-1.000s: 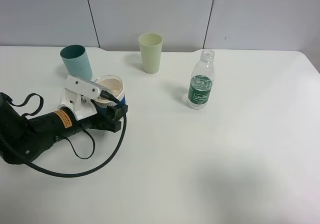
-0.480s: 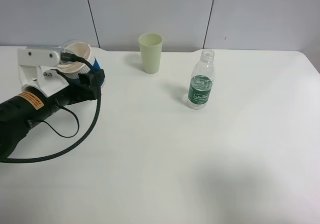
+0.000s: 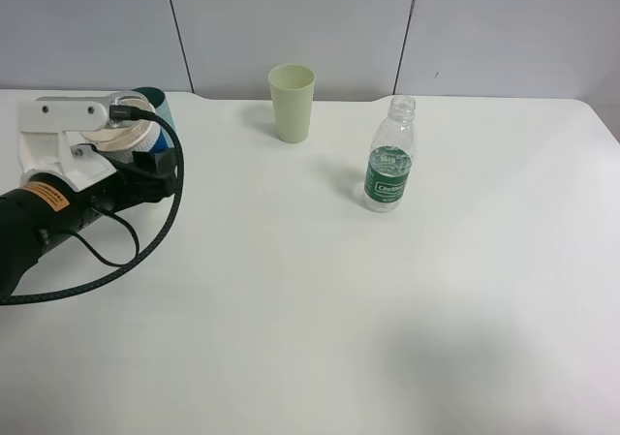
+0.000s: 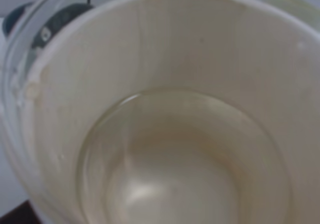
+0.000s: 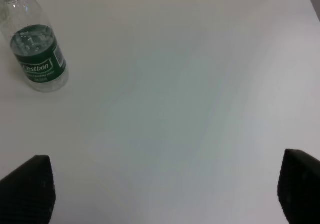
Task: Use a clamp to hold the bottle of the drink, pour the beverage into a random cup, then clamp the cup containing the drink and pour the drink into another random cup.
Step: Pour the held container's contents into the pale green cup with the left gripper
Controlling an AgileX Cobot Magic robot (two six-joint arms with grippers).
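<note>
Your left gripper [image 3: 141,156] pinches the cup [image 3: 136,139], just in front of the teal tumbler [image 3: 162,101]. Bare table [image 3: 320,290] runs to the pale tumbler [image 3: 292,103] and bottle [image 3: 390,159]. Your right gripper [image 5: 165,194] stands spread.

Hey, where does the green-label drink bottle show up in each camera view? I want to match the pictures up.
Exterior high: the bottle stands upright right of centre on the table.
Left wrist: not in it; the paper cup fills the picture.
Right wrist: upright on the table, beyond the open claw, its top cut off by the picture's edge.
Shared landmark: its green label, seen in both views that show it.
</note>
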